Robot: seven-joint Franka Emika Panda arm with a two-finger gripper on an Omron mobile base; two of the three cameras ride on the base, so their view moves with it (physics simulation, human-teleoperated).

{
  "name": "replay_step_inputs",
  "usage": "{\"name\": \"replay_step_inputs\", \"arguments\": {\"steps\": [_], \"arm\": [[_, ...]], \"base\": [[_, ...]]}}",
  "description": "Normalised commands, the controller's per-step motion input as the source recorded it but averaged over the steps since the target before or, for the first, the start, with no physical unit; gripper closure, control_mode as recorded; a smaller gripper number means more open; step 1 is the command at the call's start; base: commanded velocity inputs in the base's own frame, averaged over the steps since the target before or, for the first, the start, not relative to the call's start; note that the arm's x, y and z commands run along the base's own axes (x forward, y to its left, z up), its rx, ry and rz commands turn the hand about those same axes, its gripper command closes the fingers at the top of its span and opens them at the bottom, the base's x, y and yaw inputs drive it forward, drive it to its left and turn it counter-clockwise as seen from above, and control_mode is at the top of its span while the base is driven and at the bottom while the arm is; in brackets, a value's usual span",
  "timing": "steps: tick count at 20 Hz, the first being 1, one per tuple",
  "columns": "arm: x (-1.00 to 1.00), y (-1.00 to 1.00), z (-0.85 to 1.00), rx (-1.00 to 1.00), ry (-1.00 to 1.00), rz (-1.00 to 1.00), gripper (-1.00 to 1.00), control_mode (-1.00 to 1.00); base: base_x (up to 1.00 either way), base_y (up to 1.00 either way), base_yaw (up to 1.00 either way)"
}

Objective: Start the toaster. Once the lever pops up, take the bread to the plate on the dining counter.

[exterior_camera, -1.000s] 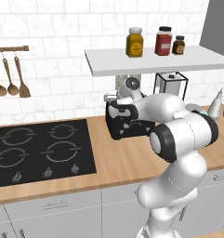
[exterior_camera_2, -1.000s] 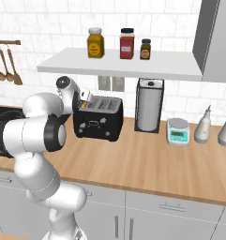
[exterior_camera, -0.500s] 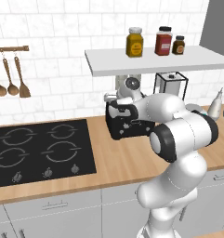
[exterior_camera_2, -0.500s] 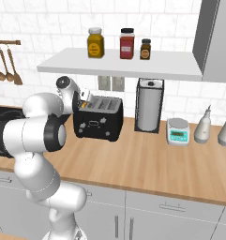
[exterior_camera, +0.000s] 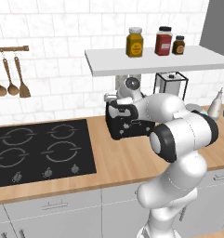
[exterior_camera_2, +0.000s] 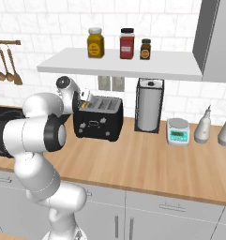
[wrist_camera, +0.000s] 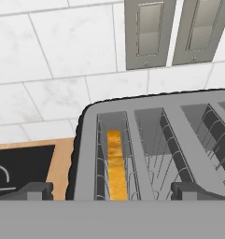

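Golden-brown bread (wrist_camera: 115, 164) sits low in the toaster (wrist_camera: 151, 144) slot just ahead of the wide-open, empty jaws, so lifting it out and carrying it to the plate remain undone.

toaster (exterior_camera: 130, 126): in the left base view the arm covers its right half and top; in the hand view the bottom and right edges cut it off.
bread (wrist_camera: 116, 164): only the golden top crust shows, sunk in the leftmost slot; the rest is hidden inside.
hand (wrist_camera: 112, 190): only the two dark fingertips (wrist_camera: 34, 190) peek over the bottom of the hand view, set wide apart; in both base views the wrist hides them.
toaster controls (exterior_camera_2: 93, 123): too small to read in the right base view.
hob (exterior_camera: 36, 151): cut by the left edge.
jar labels (exterior_camera_2: 127, 47): too small to read.
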Motion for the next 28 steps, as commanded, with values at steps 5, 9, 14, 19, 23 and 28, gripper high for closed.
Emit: {"name": "replay_step_inputs", "arguments": {"steps": [5,9,14,19,23,28], "arm": [[0.0,0.0,0.0,0.0,0.0,0.0,-1.0,-1.0],[0.0,0.0,0.0,0.0,0.0,0.0,-1.0,-1.0],[0.0,0.0,0.0,0.0,0.0,0.0,-1.0,-1.0],[0.0,0.0,0.0,0.0,0.0,0.0,-1.0,-1.0],[0.0,0.0,0.0,0.0,0.0,0.0,-1.0,-1.0],[0.0,0.0,0.0,0.0,0.0,0.0,-1.0,-1.0]], "base": [[0.0,0.0,0.0],[0.0,0.0,0.0],[0.0,0.0,0.0],[0.0,0.0,0.0],[0.0,0.0,0.0],[0.0,0.0,0.0]]}}
